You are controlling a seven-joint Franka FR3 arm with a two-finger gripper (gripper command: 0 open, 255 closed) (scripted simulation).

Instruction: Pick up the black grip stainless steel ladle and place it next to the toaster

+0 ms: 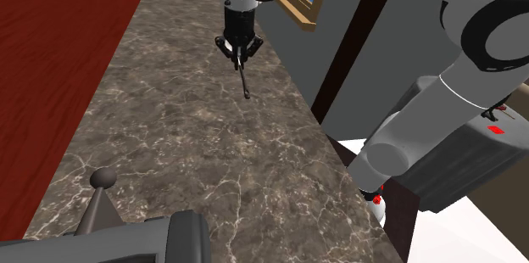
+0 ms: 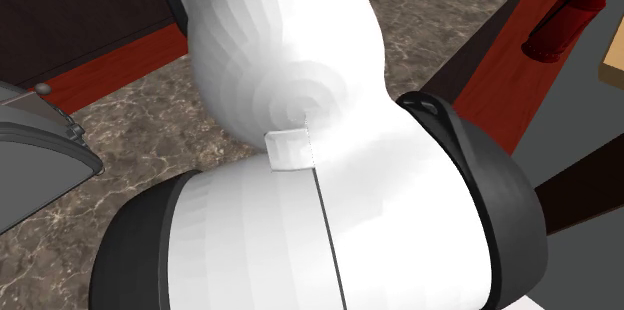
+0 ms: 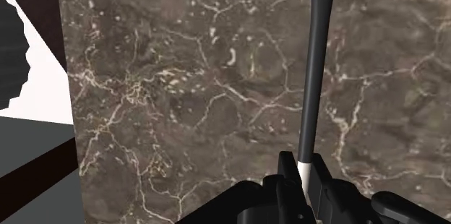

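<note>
The gripper (image 1: 240,56) is clamped on the ladle (image 1: 244,79), fingers (image 3: 288,175) pinching the pale end of its handle. In the wrist view the black grip (image 3: 316,78) runs away from the gripper over the brown marbled countertop (image 1: 186,134). In the shoulder view the ladle hangs slanted from the gripper. The grey toaster (image 1: 144,240) sits well apart, at the shoulder view's lower left.

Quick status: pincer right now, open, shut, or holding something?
Pincer: closed, clasping the ladle by its handle's pale end.
</note>
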